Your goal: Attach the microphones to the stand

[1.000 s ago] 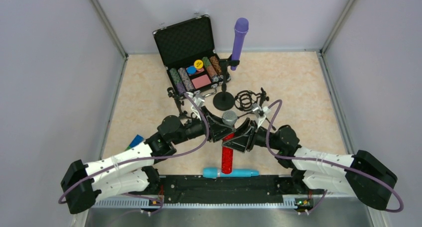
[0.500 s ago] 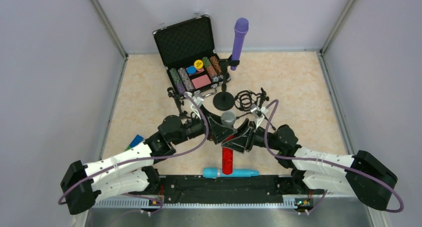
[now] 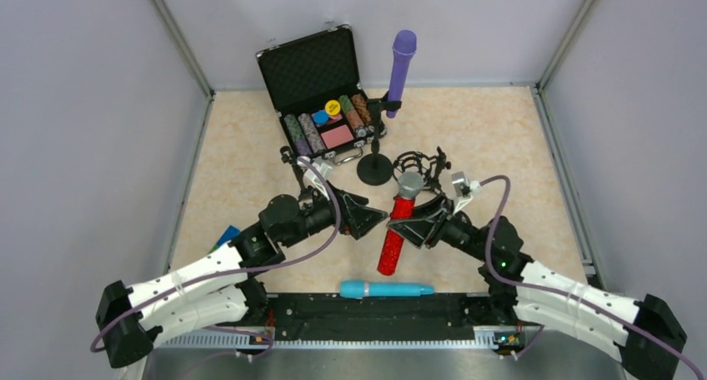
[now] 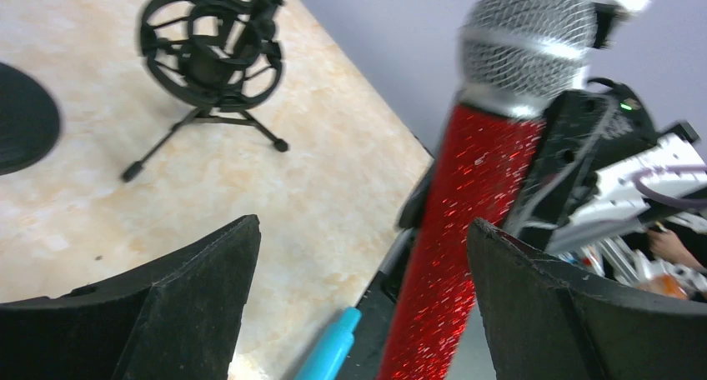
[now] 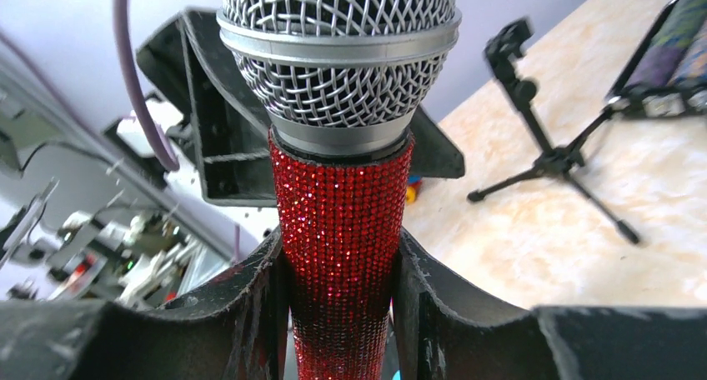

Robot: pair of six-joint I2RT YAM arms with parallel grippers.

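The glittery red microphone (image 3: 394, 230) with a silver mesh head is held tilted in the air, and my right gripper (image 3: 406, 223) is shut on its red body (image 5: 342, 222). My left gripper (image 3: 375, 217) is open just left of it, and the red handle (image 4: 454, 255) passes near the right finger without being pinched. A purple microphone (image 3: 401, 67) is clipped upright on the tall stand (image 3: 374, 170). The light blue microphone (image 3: 386, 289) lies flat by the near edge. A black shock-mount stand (image 3: 414, 165) sits right behind the red microphone's head.
An open black case (image 3: 321, 88) of poker chips lies at the back, left of the tall stand. A small black tripod (image 3: 293, 159) stands in front of the case. A blue object (image 3: 227, 234) lies by the left arm.
My left gripper has opened, let go of the red microphone and drawn back to the left. The right gripper has carried the microphone right and farther away, toward the shock-mount stand.
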